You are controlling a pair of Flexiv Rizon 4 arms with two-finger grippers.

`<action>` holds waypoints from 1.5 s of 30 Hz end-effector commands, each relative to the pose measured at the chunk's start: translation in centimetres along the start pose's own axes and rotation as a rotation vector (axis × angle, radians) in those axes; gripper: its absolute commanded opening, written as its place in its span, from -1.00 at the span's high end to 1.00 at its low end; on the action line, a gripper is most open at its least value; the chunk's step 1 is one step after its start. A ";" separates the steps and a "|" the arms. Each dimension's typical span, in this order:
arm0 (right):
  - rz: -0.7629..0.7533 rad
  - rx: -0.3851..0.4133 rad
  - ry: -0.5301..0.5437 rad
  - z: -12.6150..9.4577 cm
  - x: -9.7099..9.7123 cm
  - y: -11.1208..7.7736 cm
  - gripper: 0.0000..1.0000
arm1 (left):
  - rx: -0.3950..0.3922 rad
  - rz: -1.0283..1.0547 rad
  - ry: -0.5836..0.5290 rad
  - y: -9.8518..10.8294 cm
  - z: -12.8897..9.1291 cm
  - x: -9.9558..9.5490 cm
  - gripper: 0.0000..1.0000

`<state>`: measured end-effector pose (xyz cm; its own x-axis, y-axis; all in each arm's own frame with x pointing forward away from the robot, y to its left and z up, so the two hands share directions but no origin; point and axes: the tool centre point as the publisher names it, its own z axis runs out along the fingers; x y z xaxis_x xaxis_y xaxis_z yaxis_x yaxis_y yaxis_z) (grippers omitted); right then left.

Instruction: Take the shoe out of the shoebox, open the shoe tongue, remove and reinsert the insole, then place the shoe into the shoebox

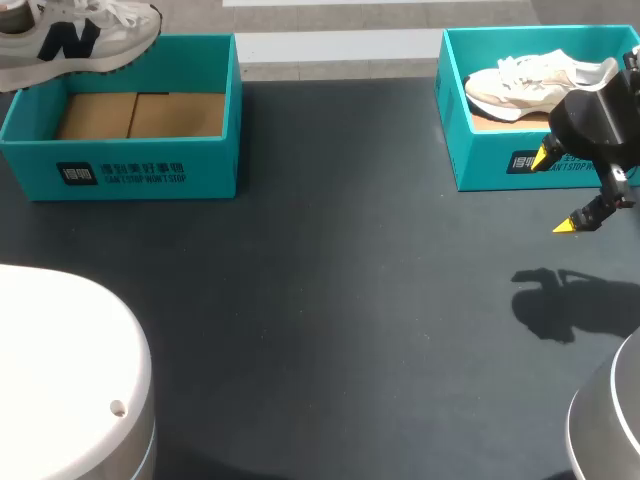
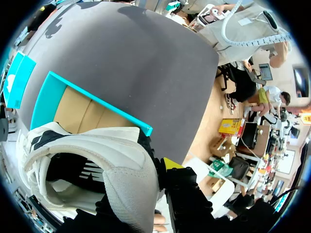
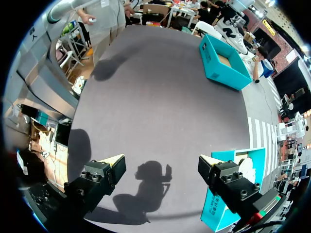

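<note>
Head view up top: the grey-and-white sneaker with a navy logo (image 1: 70, 40) hangs over the far-left corner of the left teal cardboard shoebox (image 1: 150, 175), whose brown floor lies bare. Left wrist view shows why it is up there. The left gripper (image 2: 165, 179) has it by the heel collar, one yellow fingertip (image 2: 170, 162) pressed to the outside, the other hidden by the shoe, and the teal box wall sits below it.

Across the dark grey worktop (image 1: 350, 280) the second teal shoebox (image 1: 480, 165) sits at the right with a cream-white sneaker (image 1: 530, 85) lying inside on its side. The right gripper (image 1: 555, 190) hovers just in front of that box's near wall, jaws spread wide and nothing between them. It partly covers the box's front from the head camera, and its shadow (image 1: 560, 300) falls on the worktop nearer the robot.

Right wrist view agrees: two fingers set far apart over bare dark surface, the second shoebox just beside one of them, and the left box well away across the worktop with the lifted sneaker above it.
</note>
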<state>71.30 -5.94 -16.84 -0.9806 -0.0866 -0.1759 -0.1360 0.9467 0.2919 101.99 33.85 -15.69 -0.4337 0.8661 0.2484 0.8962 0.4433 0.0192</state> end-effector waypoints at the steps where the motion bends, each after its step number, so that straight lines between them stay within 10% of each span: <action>1: 0.001 0.003 0.004 0.1 -0.2 0.1 -1.00 | -0.150 0.717 0.014 -0.2 -0.2 0.2 1.00; 45: 0.001 0.003 0.004 0.1 -0.2 0.1 -1.00 | -0.040 0.430 -0.081 3.2 3.3 -4.9 1.00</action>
<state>71.30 -5.94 -16.84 -0.9806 -0.0866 -0.1759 -0.1360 0.9467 0.2920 105.39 31.72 -19.40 -0.0239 0.9843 0.1747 0.9996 0.0260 -0.0096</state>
